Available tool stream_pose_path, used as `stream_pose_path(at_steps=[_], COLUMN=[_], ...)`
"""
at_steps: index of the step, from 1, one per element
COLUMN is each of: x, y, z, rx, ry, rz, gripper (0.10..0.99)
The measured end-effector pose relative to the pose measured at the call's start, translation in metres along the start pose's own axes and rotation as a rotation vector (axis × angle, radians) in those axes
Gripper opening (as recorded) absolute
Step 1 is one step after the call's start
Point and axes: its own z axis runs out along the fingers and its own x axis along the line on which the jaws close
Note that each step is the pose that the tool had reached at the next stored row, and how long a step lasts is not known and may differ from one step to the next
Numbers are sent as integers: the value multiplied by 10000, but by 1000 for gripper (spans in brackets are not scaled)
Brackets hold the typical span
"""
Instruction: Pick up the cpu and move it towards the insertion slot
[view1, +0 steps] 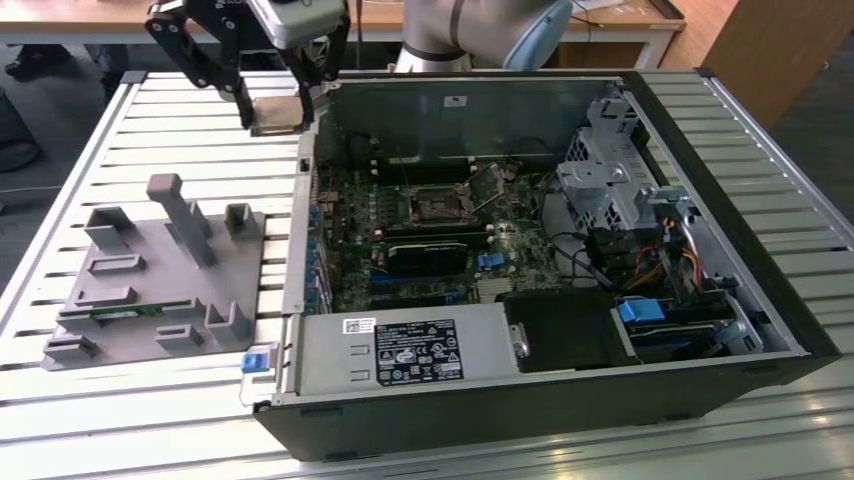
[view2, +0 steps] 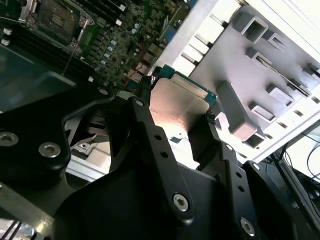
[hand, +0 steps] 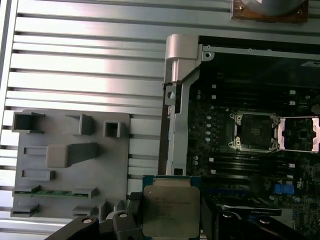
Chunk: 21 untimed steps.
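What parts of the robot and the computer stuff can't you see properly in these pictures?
- The cpu: in the first wrist view the picture edge cuts off one side; in the second wrist view the gripper covers part of it.
- The insertion slot: too small in the exterior view to make out its pins.
- The robot arm: cut off by the exterior view's top edge.

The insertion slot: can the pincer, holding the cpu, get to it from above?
Probably yes. The pincer grips the cpu above the case edge, and the insertion slot lies uncovered, its frame open, inside the opened case.
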Motion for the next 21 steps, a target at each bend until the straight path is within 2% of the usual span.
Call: stream_pose_path(at_steps=[21], x=[-497], y=[-7], z=[0], rx=[-13], ry=[1], rz=[-26], gripper=[545])
